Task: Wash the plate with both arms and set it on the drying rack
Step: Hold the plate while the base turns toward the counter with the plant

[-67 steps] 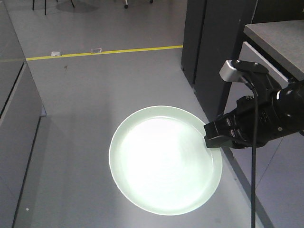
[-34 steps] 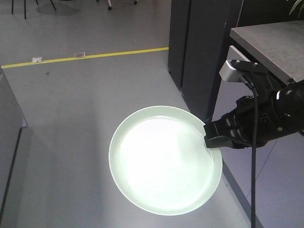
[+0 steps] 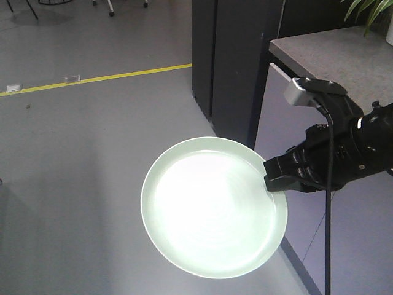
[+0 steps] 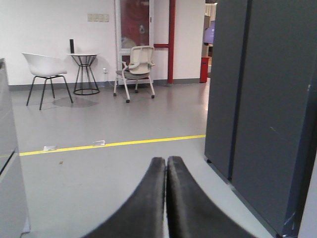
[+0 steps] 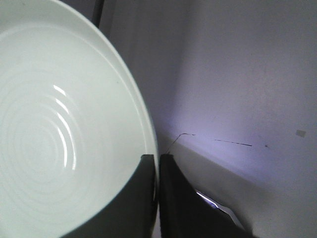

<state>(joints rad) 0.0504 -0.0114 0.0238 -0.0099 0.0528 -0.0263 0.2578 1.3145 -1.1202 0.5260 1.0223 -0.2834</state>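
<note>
Plate (image 3: 212, 209): round, pale mint-green, carried in the air above the grey floor (image 3: 80, 153) near the middle of the front view. Being circular, it has no long axis of its own. Its concave face is turned up toward the front camera, showing faint concentric rings and strong glare, and its body extends from the grip point toward the robot's left. Right gripper (image 3: 270, 181): pinching the plate at its right-hand rim. The right wrist view confirms the two fingers (image 5: 171, 198) closed on the rim edge of the plate (image 5: 54, 129), one on each face. A grey camera block (image 3: 307, 92) sits atop this arm and a black cable (image 3: 328, 233) hangs from it. Left gripper (image 4: 167, 163): fingers pressed together, nothing between them, pointing out over the floor toward a yellow line (image 4: 114, 144). Surroundings: dark cabinet (image 3: 233, 67) and grey counter (image 3: 331, 55) behind the right arm.
</note>
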